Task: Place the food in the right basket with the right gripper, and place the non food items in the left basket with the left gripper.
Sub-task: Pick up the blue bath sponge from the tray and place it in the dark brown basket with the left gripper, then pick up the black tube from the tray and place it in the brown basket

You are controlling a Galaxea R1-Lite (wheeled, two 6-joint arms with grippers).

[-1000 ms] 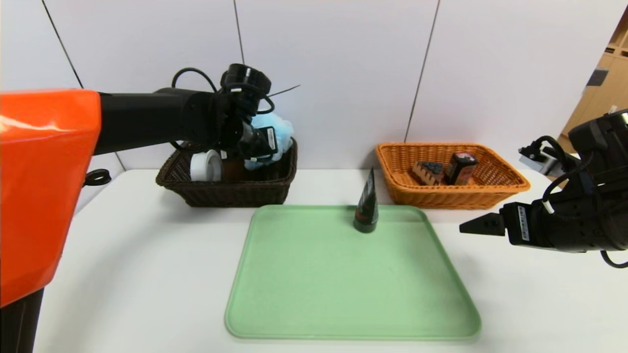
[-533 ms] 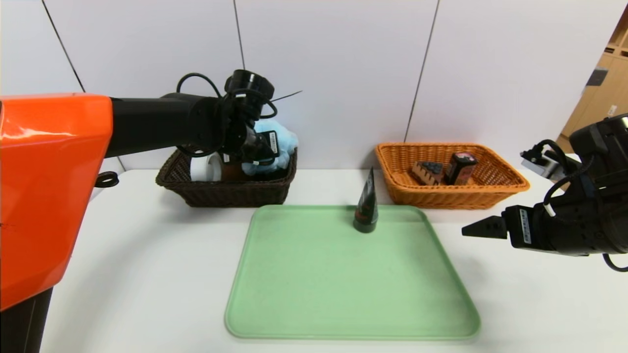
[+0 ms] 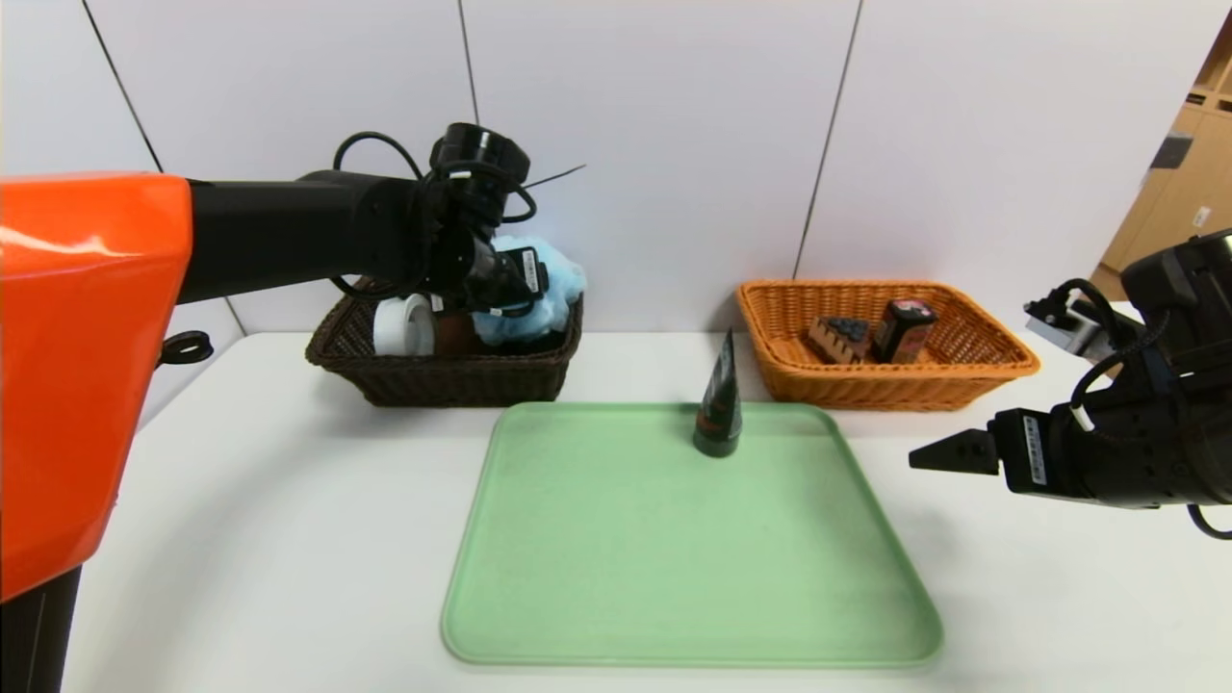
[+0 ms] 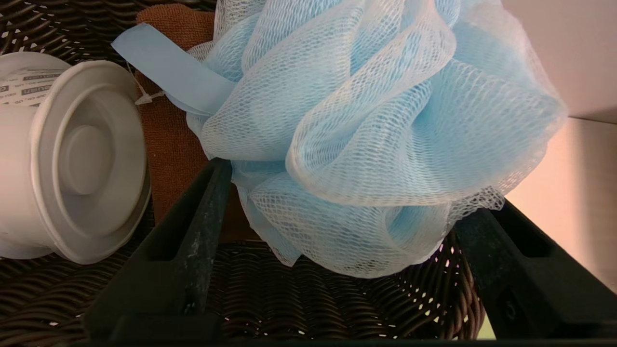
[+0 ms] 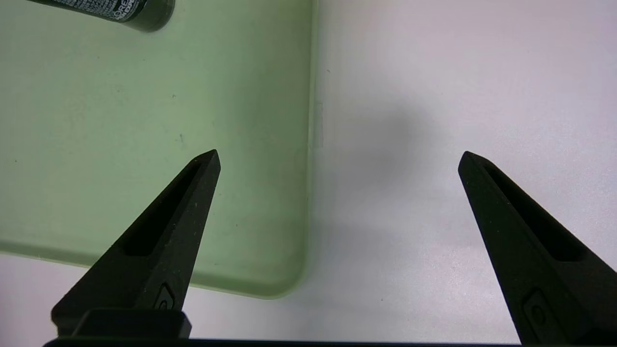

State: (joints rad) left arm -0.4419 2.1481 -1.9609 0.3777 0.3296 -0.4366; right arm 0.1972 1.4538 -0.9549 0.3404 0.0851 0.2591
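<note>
so the left gripper (image 4: 337, 212) let go since a second ago, its jaws had spread wide and the light-blue bath puff (image 4: 376, 120) sat loose between them, resting in the right end of the dark brown basket (image 3: 452, 375) at the bench's back left. brown towel (image 4: 166, 144) and white tub (image 4: 72, 159) lay beside it in there. the black tube (image 3: 719, 399) stood upright near the green tray's (image 3: 674, 577) back edge. cake wedge (image 3: 835, 339) and black carton (image 3: 903, 329) were in the orange-tan basket (image 3: 962, 380), back right. the right gripper (image 5: 337, 159) hung released, over the tray's right edge.
</note>
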